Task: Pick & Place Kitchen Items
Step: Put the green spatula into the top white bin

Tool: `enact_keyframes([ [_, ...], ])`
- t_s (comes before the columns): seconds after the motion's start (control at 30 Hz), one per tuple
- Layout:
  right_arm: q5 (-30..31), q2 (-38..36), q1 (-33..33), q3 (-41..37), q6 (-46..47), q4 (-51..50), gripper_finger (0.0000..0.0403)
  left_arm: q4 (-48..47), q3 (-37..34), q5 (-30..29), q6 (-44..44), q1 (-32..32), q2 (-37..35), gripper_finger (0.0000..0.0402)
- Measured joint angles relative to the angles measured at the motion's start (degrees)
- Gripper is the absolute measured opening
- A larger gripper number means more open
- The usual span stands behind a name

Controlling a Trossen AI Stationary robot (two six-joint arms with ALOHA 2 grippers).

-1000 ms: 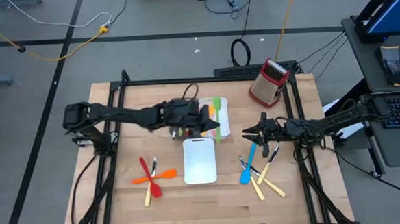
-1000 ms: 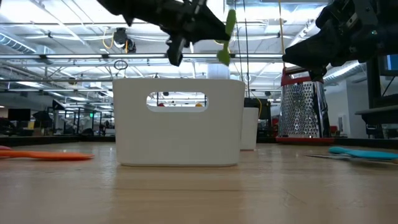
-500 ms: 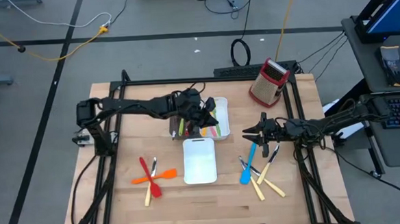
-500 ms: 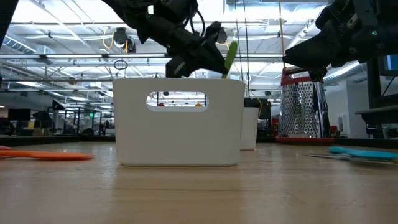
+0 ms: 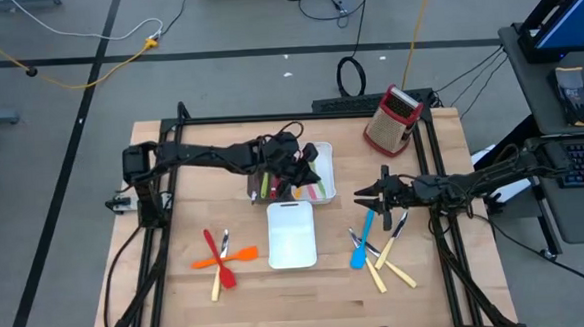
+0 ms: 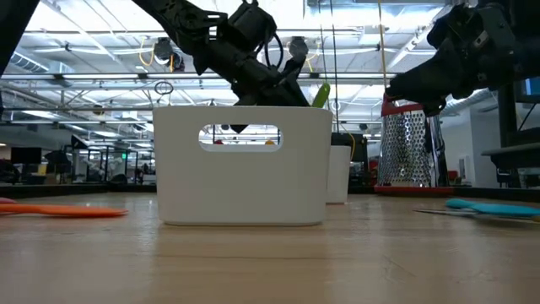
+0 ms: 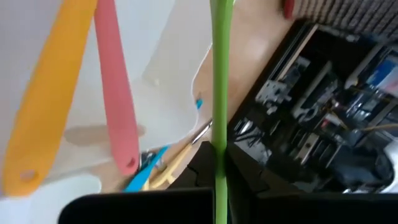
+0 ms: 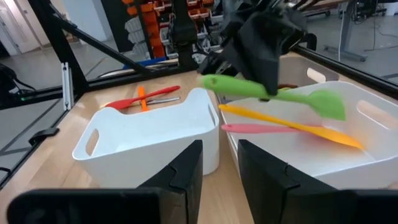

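The left gripper (image 8: 264, 37) is clamped tight on the handle of a green spatula (image 8: 273, 96), holding it low over the far white tray (image 8: 373, 134), blade end out over the tray, roughly level with a slight tilt. A yellow spatula (image 8: 292, 121) and a pink spatula (image 8: 261, 129) already lie in that tray, side by side. The nearer white tray (image 5: 292, 234) sits just beside it and looks empty inside. The right gripper (image 5: 360, 195) hovers apart from the trays, above the blue spatula (image 5: 359, 242) and the cream-handled knives (image 5: 390, 272), jaws part open, nothing in them. More utensils, red and orange spatulas (image 5: 220, 257), lie on the table (image 5: 160, 311) on the left side. The box grater (image 5: 391, 120) stands at the far right corner, untouched. Handling judgement: the green spatula looks light, thin plastic or silicone, the handle stiff enough to hold level from one end, the blade probably a bit flexible; smooth surface so it could slip or swing in a narrow pinch. Best grip is on the straight handle near mid-length, across the narrow side, not on the blade. The knives likely weigh more, so take those by the cream handles.
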Motion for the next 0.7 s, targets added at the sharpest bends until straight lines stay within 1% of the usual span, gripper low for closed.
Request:
enact_keyframes([
  [0.13,0.0,0.0,0.0,0.0,0.0,0.0,0.0093,-0.1,0.0,-0.2,-0.1,0.8,0.0,0.0017],
  [0.53,0.0,0.0,0.0,0.0,0.0,0.0,0.0093,-0.2,0.0,-0.3,2.6,0.8,0.0,0.0028],
  [0.6,0.0,0.0,0.0,0.0,0.0,0.0,0.0093,-0.2,0.0,-0.9,3.4,0.8,0.0,0.0041],
  [0.7,0.0,0.0,0.0,0.0,0.0,0.0,0.0093,-0.3,0.0,-3.8,3.8,0.8,0.0,0.0073],
])
